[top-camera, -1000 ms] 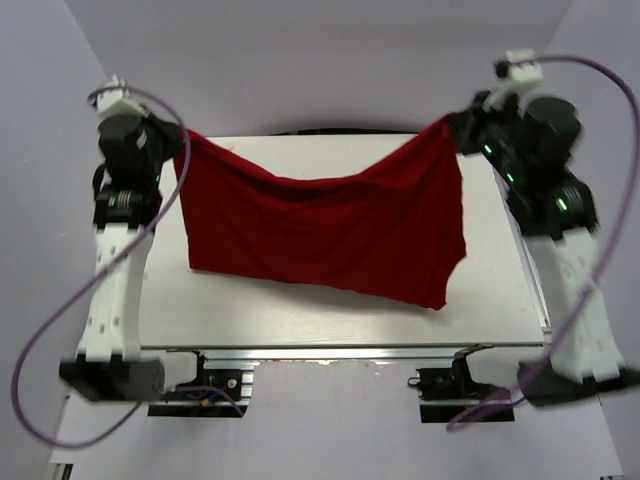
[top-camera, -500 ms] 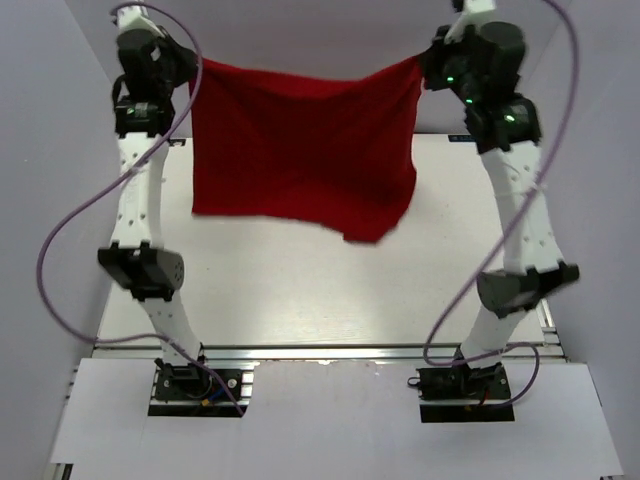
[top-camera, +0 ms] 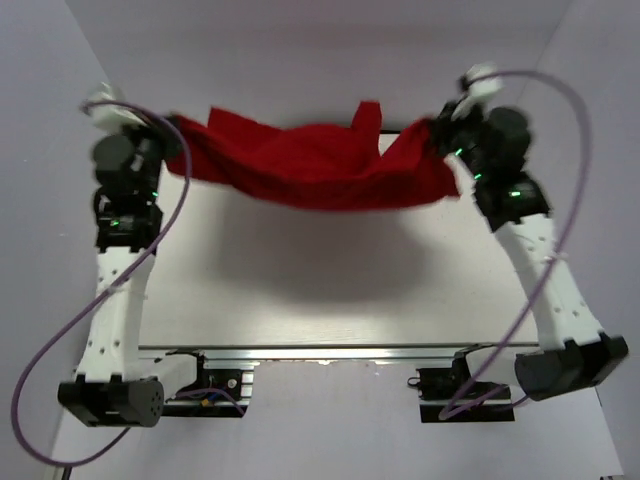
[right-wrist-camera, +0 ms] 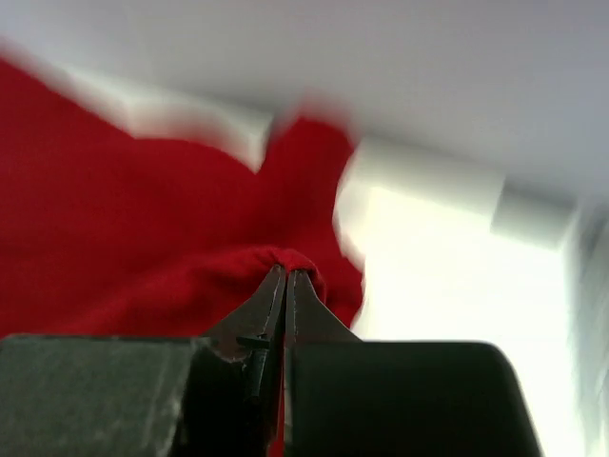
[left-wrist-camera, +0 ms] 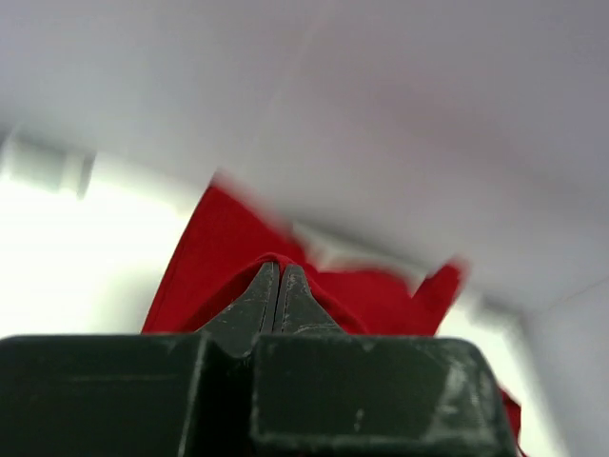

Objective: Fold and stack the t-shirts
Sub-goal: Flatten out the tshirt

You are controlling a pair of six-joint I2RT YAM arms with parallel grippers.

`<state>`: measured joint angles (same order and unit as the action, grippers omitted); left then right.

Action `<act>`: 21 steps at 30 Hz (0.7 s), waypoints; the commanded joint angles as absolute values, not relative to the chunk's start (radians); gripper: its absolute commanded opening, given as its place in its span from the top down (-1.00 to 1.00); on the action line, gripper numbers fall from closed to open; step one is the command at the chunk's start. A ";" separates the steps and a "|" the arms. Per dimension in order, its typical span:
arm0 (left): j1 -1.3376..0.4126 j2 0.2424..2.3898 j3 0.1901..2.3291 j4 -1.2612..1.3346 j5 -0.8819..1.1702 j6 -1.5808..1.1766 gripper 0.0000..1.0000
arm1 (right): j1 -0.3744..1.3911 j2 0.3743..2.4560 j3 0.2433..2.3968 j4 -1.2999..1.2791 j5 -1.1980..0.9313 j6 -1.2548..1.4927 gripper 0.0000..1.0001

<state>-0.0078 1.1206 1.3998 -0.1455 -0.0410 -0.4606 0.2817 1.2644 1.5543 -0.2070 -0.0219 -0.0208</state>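
Note:
The red t-shirt (top-camera: 320,165) hangs in the air above the far half of the table, stretched between my two grippers and billowing. My left gripper (top-camera: 178,150) is shut on its left corner. My right gripper (top-camera: 437,135) is shut on its right corner. In the left wrist view the left gripper (left-wrist-camera: 277,269) pinches a fold of the red t-shirt (left-wrist-camera: 214,257). In the right wrist view the right gripper (right-wrist-camera: 286,274) pinches a fold of the red t-shirt (right-wrist-camera: 124,238). Both wrist views are blurred.
The pale table (top-camera: 330,290) lies under the shirt, with a shadow on it. Grey walls enclose the left, right and far sides. A metal rail (top-camera: 330,352) runs along the table's near edge. Purple cables loop beside both arms.
Both arms have swung down and back toward me from a high, far reach. The shirt, which hung as a flat sheet, now billows nearly level between the grippers.

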 commanded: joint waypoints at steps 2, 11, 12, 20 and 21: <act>-0.002 1.116 1.064 -0.186 -0.064 -0.520 1.00 | 0.285 1.148 1.199 -0.209 0.032 0.034 1.00; -0.002 0.937 0.617 -0.228 -0.100 -0.683 1.00 | 0.291 0.856 0.868 -0.429 0.063 0.235 1.00; -0.002 0.904 0.603 -0.241 -0.109 -0.686 1.00 | 0.291 0.833 0.861 -0.448 0.063 0.239 1.00; -0.002 0.694 0.563 -0.382 -0.126 -0.686 1.00 | 0.291 0.684 0.900 -0.640 0.009 0.275 1.00; -0.002 0.651 0.575 -0.397 -0.142 -0.684 1.00 | 0.291 0.628 0.932 -0.644 0.009 0.276 1.00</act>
